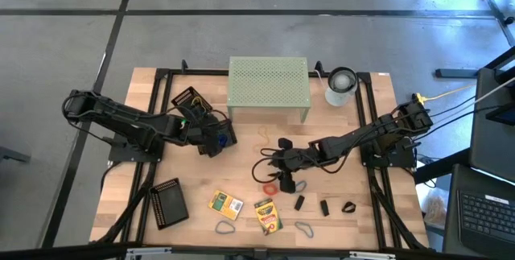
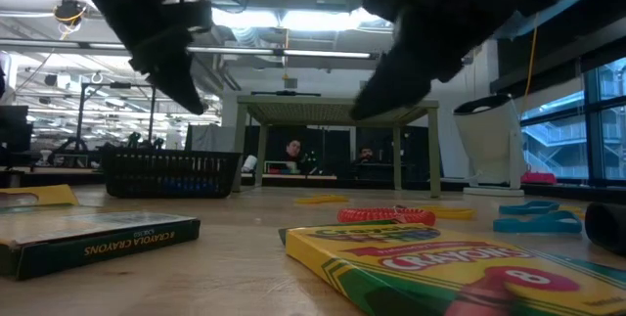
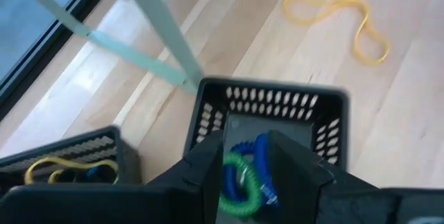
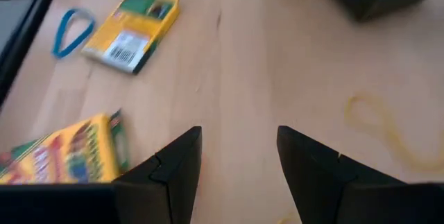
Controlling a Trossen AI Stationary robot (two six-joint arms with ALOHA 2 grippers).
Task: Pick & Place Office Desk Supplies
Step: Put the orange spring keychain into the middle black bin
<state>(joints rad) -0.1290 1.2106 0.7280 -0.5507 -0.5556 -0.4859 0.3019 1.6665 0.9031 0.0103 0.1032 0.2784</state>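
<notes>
My left gripper [image 3: 244, 156] is part open and empty above a blue and a green coiled loop [image 3: 239, 182] in a black mesh tray [image 3: 208, 113] near the table's middle left [image 1: 217, 135]. A second tray [image 3: 83, 156] beside it holds a yellow band. My right gripper [image 4: 239, 151] stands open above bare wood at mid-table [image 1: 282, 175], with nothing between its fingers. Two crayon boxes [image 1: 226, 204] [image 1: 268, 216] lie flat near the front edge. A red coiled loop [image 1: 269, 187] lies by the right gripper, and black clips [image 1: 325, 208] lie farther right. My left gripper holds nothing between its two fingers. The fingers slant down from the table's left side. The loops sit bunched in the mesh tray, below the fingers.
The pale green riser [image 1: 268, 87] and a white-grey cylinder [image 1: 340, 85] stand at the back. A third mesh tray [image 1: 167, 202] lies at the front left. Loose bands lie at the front [image 1: 224, 227] [image 1: 304, 228], and a yellow one [image 1: 265, 135] lies in front of the riser.
</notes>
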